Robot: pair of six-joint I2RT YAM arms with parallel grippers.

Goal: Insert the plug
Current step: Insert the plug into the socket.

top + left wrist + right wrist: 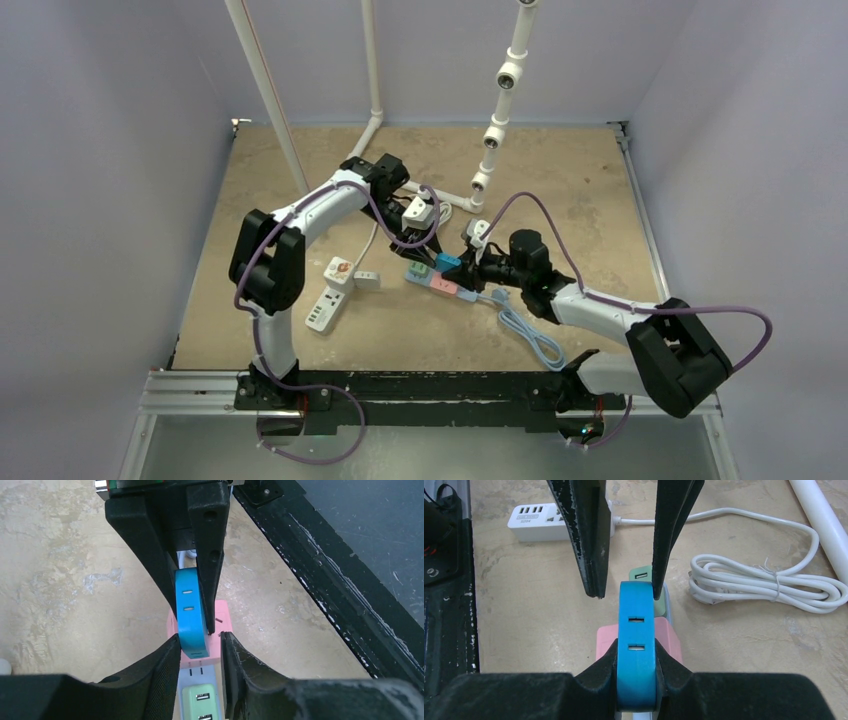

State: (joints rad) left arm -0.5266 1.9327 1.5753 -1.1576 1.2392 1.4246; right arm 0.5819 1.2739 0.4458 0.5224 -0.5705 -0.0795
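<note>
A blue plug (636, 625) stands over the pink section (669, 635) of a pastel power strip (440, 282). My right gripper (636, 647) is shut on its two flat sides. My left gripper (200, 642) is open around the plug's far end (190, 615). Its left finger (160, 670) touches the plug and its right finger (240, 670) stands apart. A green USB section (200, 700) lies beyond the pink one (222, 620). In the top view both grippers, left (428, 238) and right (470, 262), meet at the plug. The prongs are hidden.
A white power strip (536, 517) with a coiled white cable (764, 580) lies on the tan table to the left of the pastel strip. A white PVC pipe frame (495, 130) stands at the back. A pale blue cable (530, 335) trails toward the black front rail (325, 580).
</note>
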